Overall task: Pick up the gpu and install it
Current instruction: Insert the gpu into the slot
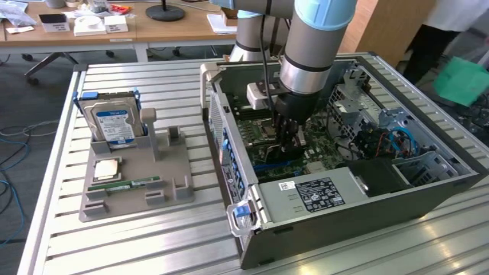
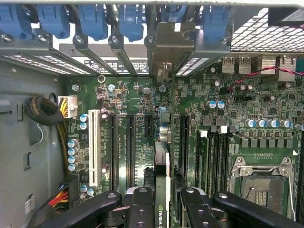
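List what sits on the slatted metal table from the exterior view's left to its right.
Silver hard drive with a blue-white label, standing in the grey fixture tray → narrow green memory stick lying on that tray → open dark computer case, where the gripper holds the gpu over the green motherboard.

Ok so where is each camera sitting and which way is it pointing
Exterior view: off the arm, high above the slatted table, looking down at the open computer case and the grey parts stand; the arm and its hand reach into the case.
Wrist view: on the wrist, looking down into the case at the motherboard; the hand grips the gpu edge-on between its fingers.
Shared: hand, motherboard, case interior.
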{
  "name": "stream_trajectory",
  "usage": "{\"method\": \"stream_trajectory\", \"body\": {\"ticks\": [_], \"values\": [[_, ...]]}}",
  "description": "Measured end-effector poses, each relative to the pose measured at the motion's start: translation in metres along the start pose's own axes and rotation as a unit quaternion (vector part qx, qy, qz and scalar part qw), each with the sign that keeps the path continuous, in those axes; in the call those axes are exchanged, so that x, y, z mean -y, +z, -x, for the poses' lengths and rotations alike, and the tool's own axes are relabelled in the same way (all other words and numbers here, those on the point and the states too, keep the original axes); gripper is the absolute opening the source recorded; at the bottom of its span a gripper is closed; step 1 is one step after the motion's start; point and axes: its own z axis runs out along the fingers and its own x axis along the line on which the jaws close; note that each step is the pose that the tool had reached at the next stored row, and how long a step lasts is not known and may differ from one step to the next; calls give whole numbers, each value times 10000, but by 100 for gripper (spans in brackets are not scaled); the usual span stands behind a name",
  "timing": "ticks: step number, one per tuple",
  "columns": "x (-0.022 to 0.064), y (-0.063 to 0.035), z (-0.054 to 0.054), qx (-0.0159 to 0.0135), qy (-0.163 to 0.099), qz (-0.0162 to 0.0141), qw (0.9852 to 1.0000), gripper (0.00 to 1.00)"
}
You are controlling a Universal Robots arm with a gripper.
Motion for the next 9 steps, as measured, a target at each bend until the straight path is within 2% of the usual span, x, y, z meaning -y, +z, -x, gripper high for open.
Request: {"method": "stream_trajectory", "body": {"ticks": [9], "values": [[0,18,0,2,-1,-1,10000,26]]}}
